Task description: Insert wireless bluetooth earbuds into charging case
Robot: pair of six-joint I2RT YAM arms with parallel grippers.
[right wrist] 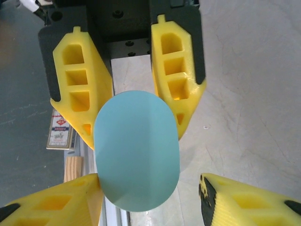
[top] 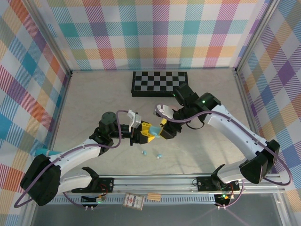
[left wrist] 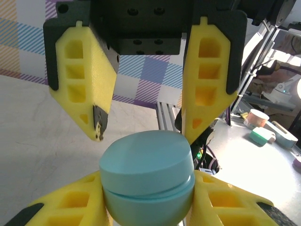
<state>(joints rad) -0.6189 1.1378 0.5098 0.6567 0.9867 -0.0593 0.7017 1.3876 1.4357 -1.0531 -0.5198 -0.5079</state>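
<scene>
Two tiny earbuds [top: 159, 156] lie on the table [top: 94, 108] nearest the arm bases, beyond them the left gripper [left wrist: 148, 197] clamps the closed teal charging case [left wrist: 146, 165] off the table, the right gripper [right wrist: 149, 181] released beside it, a chessboard [top: 159, 83] farthest.

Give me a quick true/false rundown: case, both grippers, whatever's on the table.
1. The left gripper is shut on the teal case. True.
2. The case's lid is flipped up. False: it sits down on the base, with just a seam between them.
3. The right gripper is clamped on the case. False: its jaws are open, and one finger stands clear of the case.
4. Tiny buds lie loose on the table. True.
5. The chessboard lies by the arms' bases. False: it lies at the table's far side.
</scene>
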